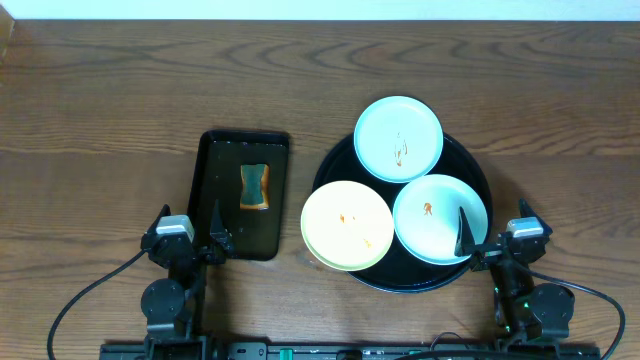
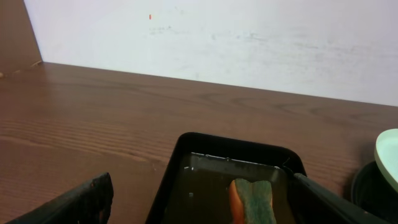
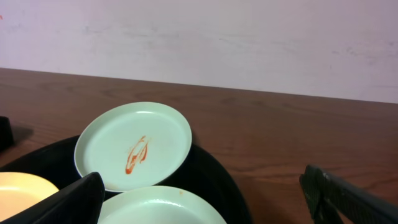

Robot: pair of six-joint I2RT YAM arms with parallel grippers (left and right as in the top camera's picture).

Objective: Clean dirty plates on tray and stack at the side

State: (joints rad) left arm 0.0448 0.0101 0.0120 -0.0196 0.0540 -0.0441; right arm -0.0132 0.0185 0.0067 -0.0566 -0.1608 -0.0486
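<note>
Stage: opening step, by my reading; none of the plates looks wiped and no stack stands on the counter [image 1: 100, 100] beside the tray [image 1: 395, 277].

Plates: all three lie on the round black tray, edges overlapping; far mint plate [image 1: 399, 138] at the back, near mint plate [image 1: 438, 218] front right, yellow plate [image 1: 347, 226] front left with its edge hanging past the tray's left rim; each shows a small orange-brown smear near its middle.

Cleaning gear: a sponge [image 1: 255, 186] — orange body, green face — lies in the rectangular black tray [image 1: 225, 200], just left of the round one; the tray bottom looks wet, though I cannot be sure.

Left pincer [image 1: 189, 212]: spread wide, nothing between the fingers, at the near end of the rectangular tray with the sponge ahead of it.

Right pincer [image 1: 492, 215]: spread wide, holding nothing, at the front right rim of the round tray; its left finger overlaps the near mint plate in the overhead view, contact not resolvable.

Next move, as I judge it — left arm goes forward and down to pinch the sponge across its narrow waist; right arm likely must steady or lift a plate, the near mint one being closest; the shallow rims give little to grip, so a low approach at the edge seems needed.
</note>
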